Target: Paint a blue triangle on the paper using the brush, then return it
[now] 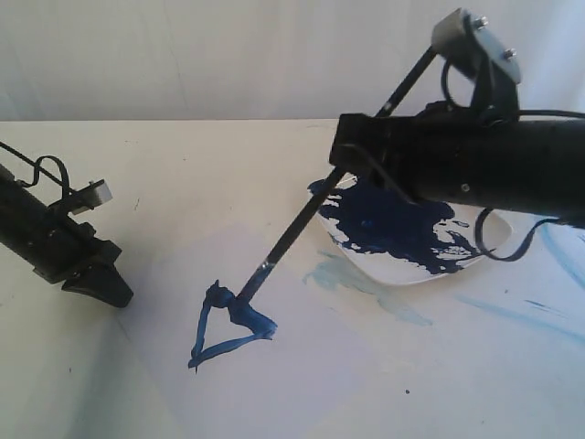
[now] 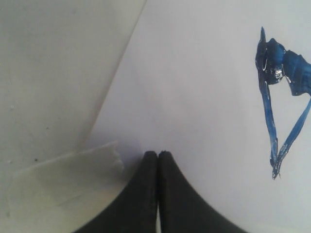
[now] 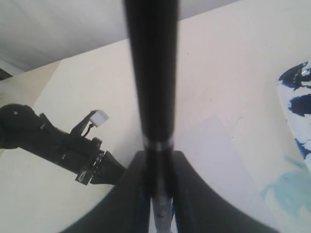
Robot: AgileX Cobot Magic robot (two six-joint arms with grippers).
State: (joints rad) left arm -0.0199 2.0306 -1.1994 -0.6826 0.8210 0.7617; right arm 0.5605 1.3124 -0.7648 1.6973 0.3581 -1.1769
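The right gripper's (image 3: 156,162) jaws clamp the light, stiff, long thin black brush (image 1: 291,233) mid-handle; the left gripper's (image 2: 158,158) jaws are closed and empty.

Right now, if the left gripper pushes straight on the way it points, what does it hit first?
Probably the thin pale grey-white paper sheet; the shut left gripper points down at it. The dark-blue painted triangle sits off-line. Depth unclear.

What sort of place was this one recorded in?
Likely a robot-lab tabletop set up for painting: paper bearing a blue triangle, a paint-smeared white plate, a brush in the right gripper.
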